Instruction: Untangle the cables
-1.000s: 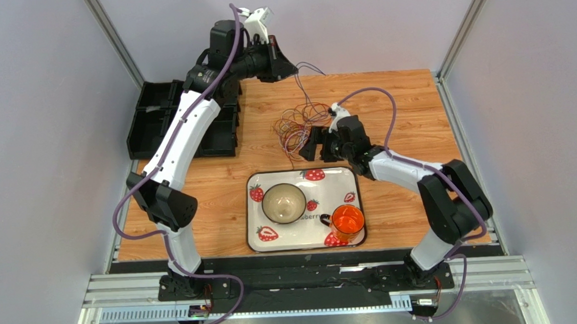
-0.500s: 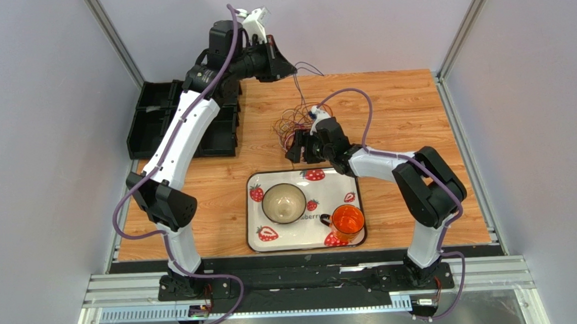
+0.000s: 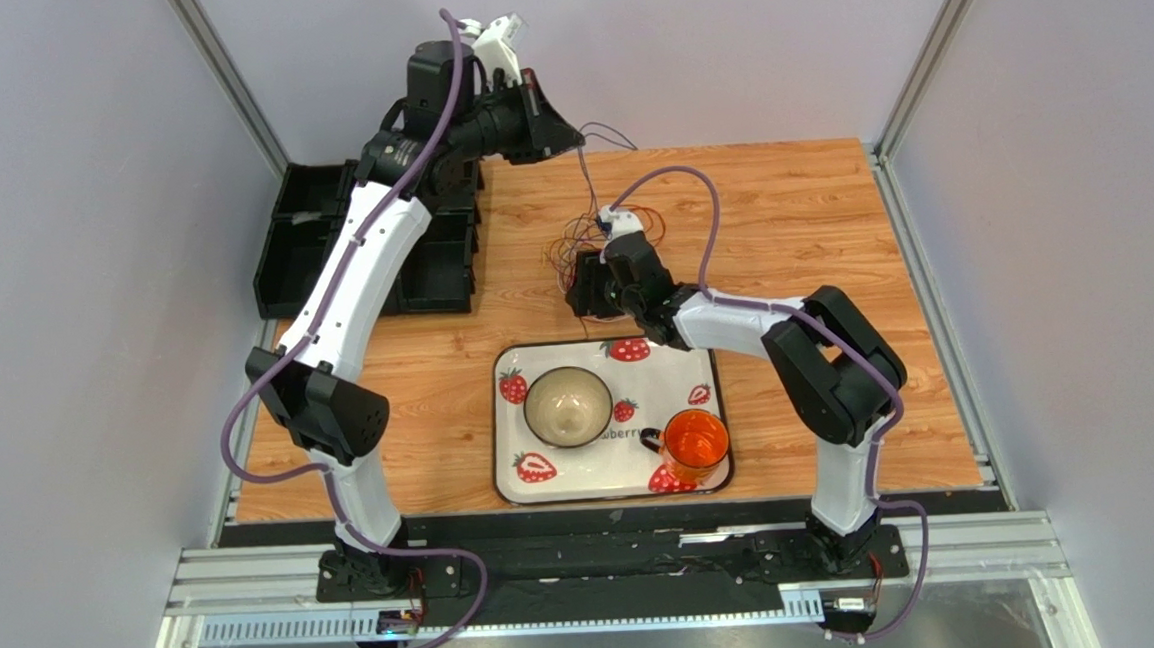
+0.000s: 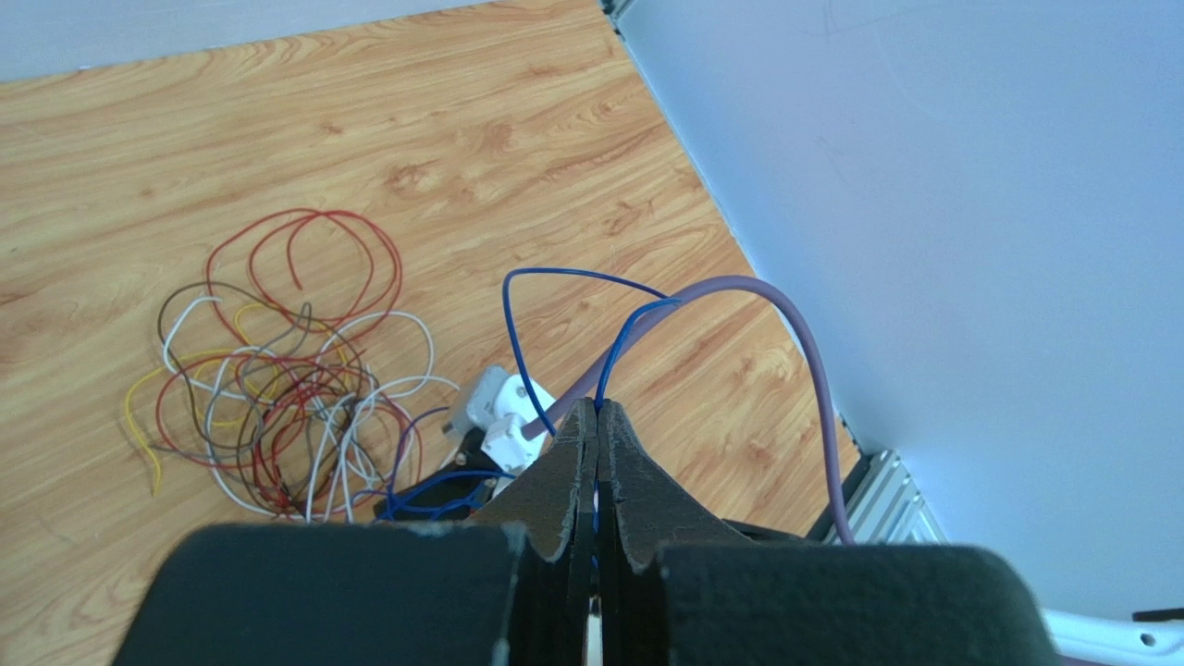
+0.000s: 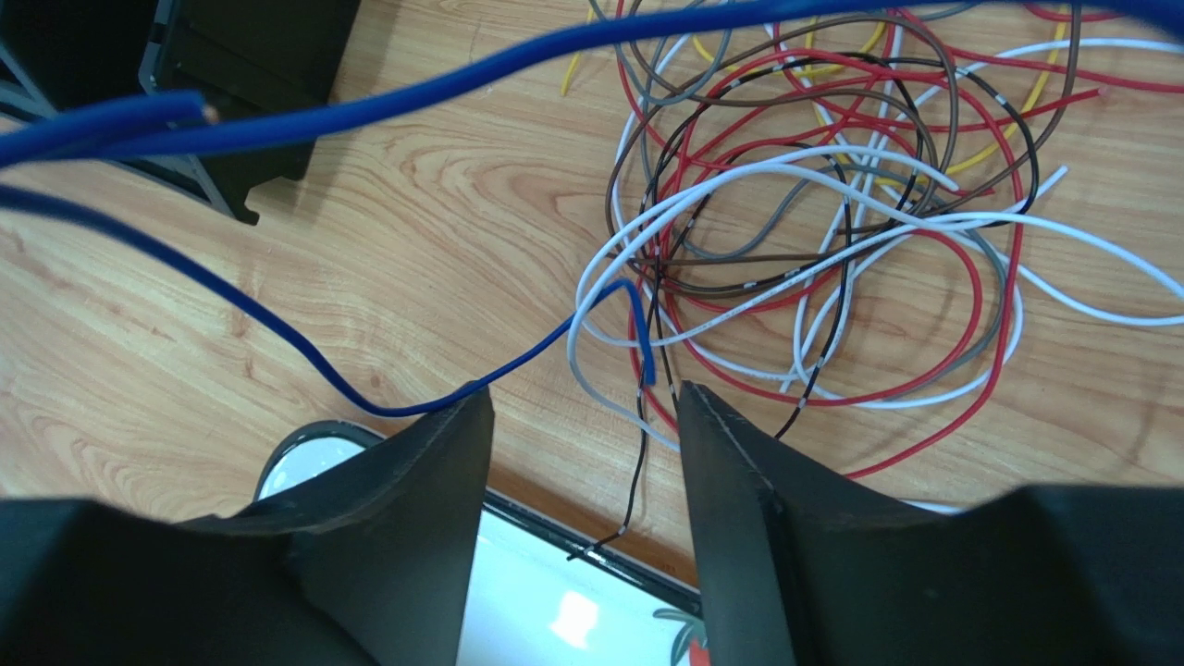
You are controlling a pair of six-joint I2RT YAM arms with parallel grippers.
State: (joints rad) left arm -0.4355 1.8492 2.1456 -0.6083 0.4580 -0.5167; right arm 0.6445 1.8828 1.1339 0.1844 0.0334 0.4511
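Left wrist view: left claw (image 4: 598, 416) pinches a blue cable (image 5: 445, 86), seemingly; right claw (image 5: 584, 403) gapes above tangled cables (image 5: 834, 208).

Bright, even light from above, faint soft shadows beside the cables (image 5: 834, 236) on the wooden table (image 3: 833, 218), overhead view crisp, right wrist view blurring the nearest blue cable (image 5: 417, 86) and its dark fingers (image 5: 403, 527), small white glint on the tray (image 5: 556, 590).

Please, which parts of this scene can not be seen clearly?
- Top view: wires too thin to follow; the right jaws cover some.
- Left wrist view: the shut left jaws hide where the blue wire ends.
- Right wrist view: the tray is cut off below.
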